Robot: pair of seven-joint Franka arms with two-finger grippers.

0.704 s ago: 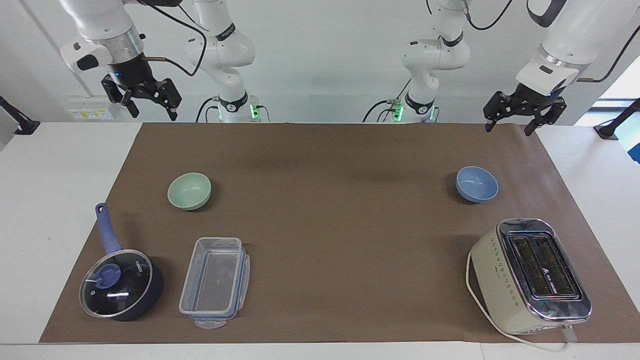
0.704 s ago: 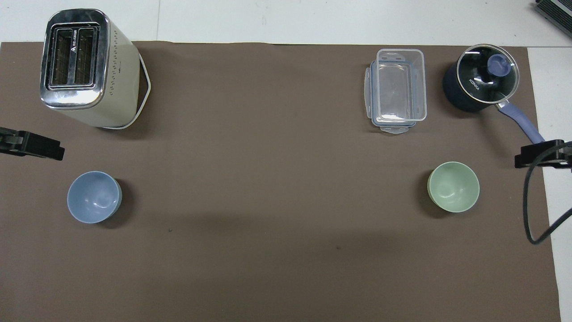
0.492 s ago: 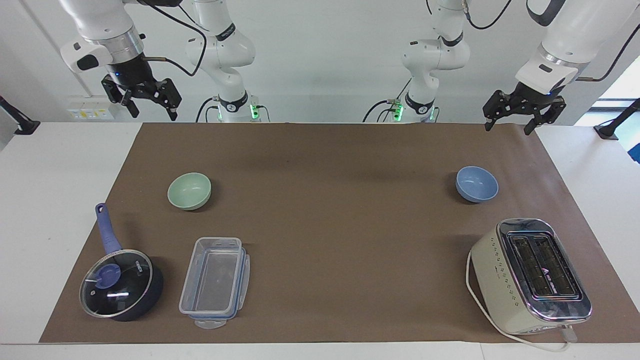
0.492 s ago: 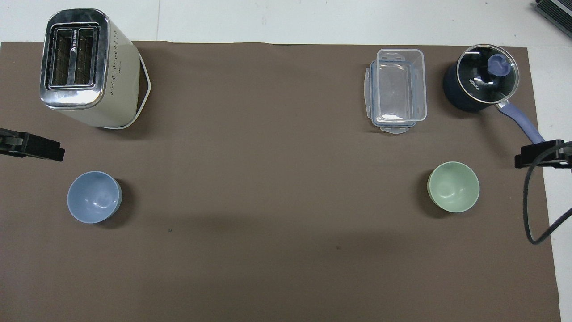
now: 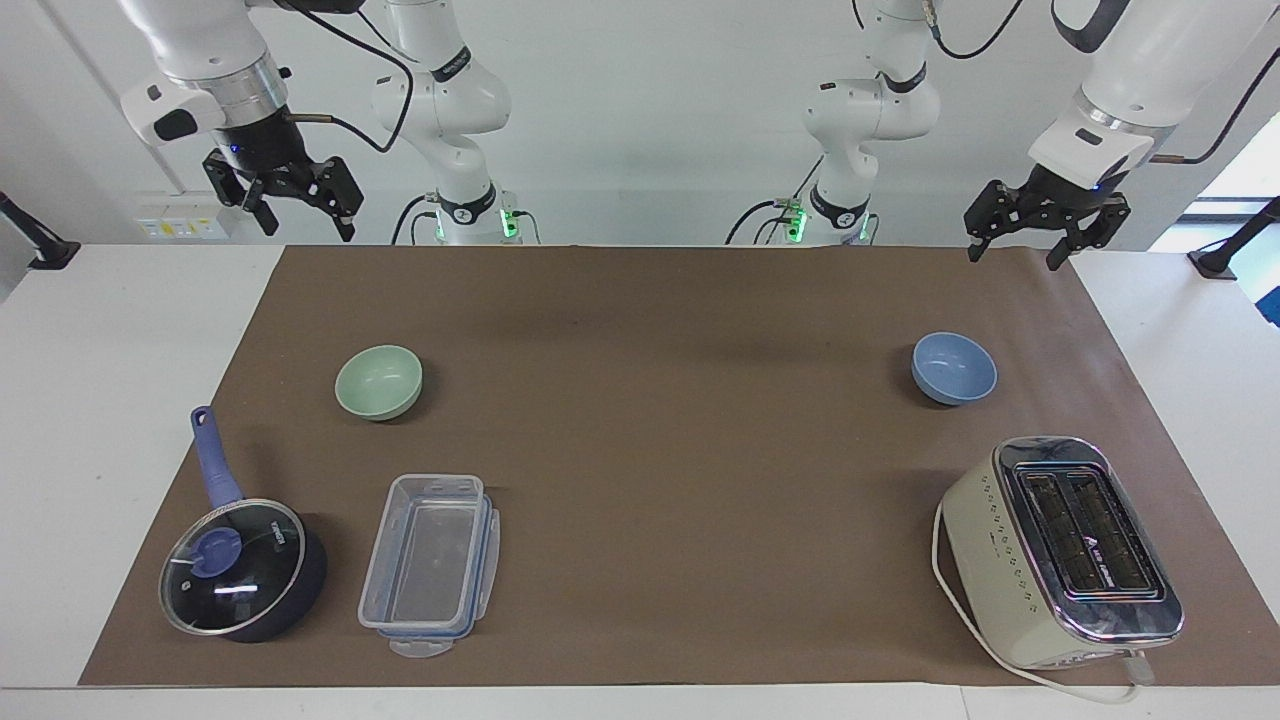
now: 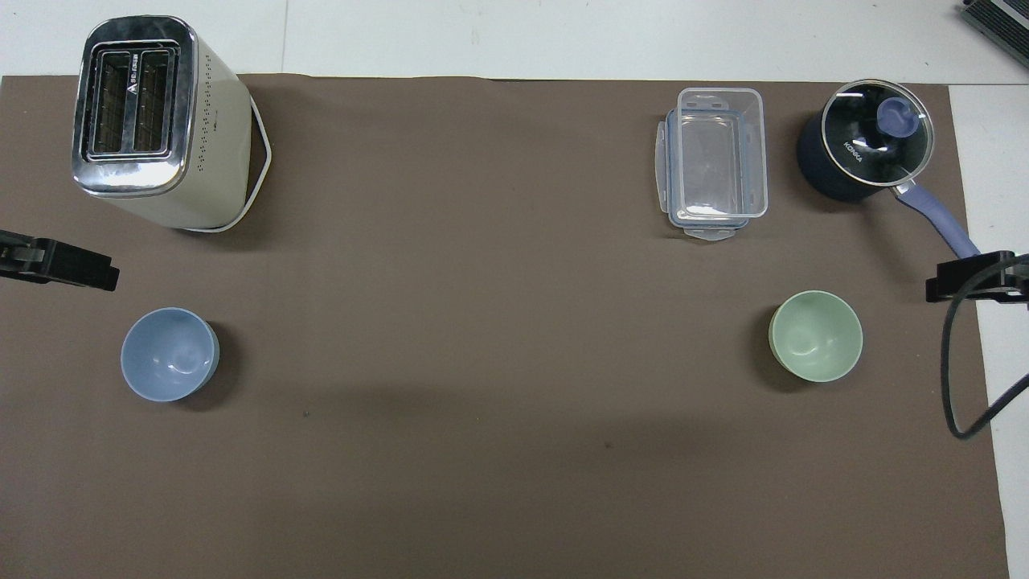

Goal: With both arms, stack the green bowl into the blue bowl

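The green bowl stands upright and empty on the brown mat, toward the right arm's end of the table. The blue bowl stands upright and empty toward the left arm's end. My right gripper hangs open high above the mat's right side, well clear of the green bowl. My left gripper hangs open above the mat's left side, apart from the blue bowl. Neither holds anything. In the overhead view only a black tip of each gripper shows.
A cream toaster lies farther from the robots than the blue bowl. A clear plastic container and a dark blue lidded saucepan lie farther out than the green bowl.
The left gripper has not moved. The right gripper and both bowls have not moved.
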